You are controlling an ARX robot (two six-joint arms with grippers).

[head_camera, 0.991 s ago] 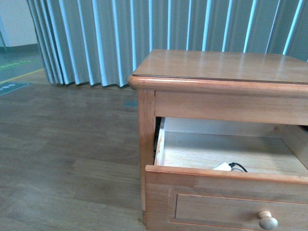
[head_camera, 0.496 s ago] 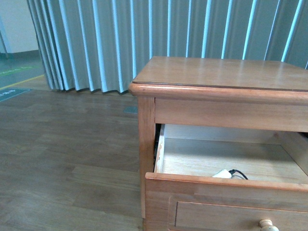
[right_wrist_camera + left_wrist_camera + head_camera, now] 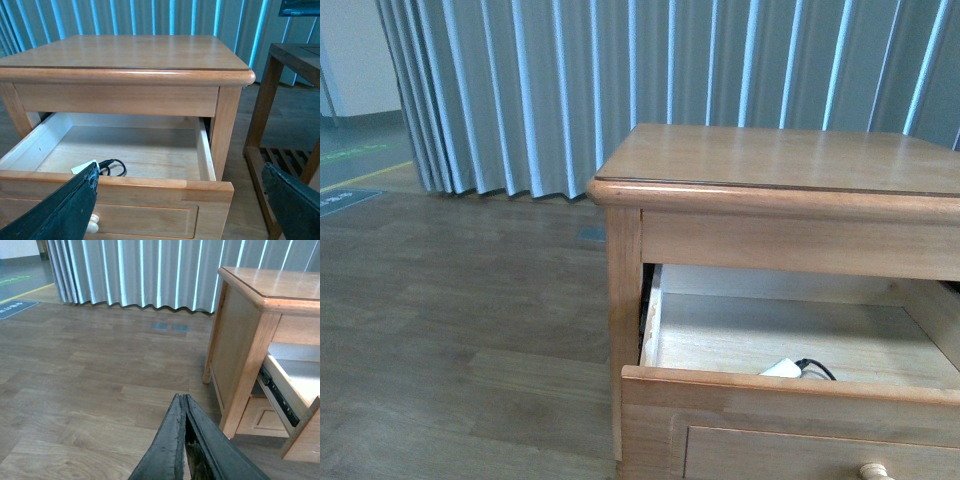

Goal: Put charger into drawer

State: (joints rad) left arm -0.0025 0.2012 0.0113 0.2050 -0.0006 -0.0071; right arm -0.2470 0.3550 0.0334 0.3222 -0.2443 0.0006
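The drawer (image 3: 772, 386) of the wooden cabinet (image 3: 770, 160) stands pulled out, and the white charger (image 3: 84, 167) lies on its pale wood floor just behind the front panel, with its black cable (image 3: 113, 168) looped beside it and touching it. The right gripper (image 3: 179, 172) hangs in front of the open drawer with its two dark fingers (image 3: 70, 205) spread wide apart and nothing between them. The left gripper (image 3: 182, 397) is off to the cabinet's side above the wooden floor (image 3: 90, 380), clenched tight on nothing, its tips pressed together.
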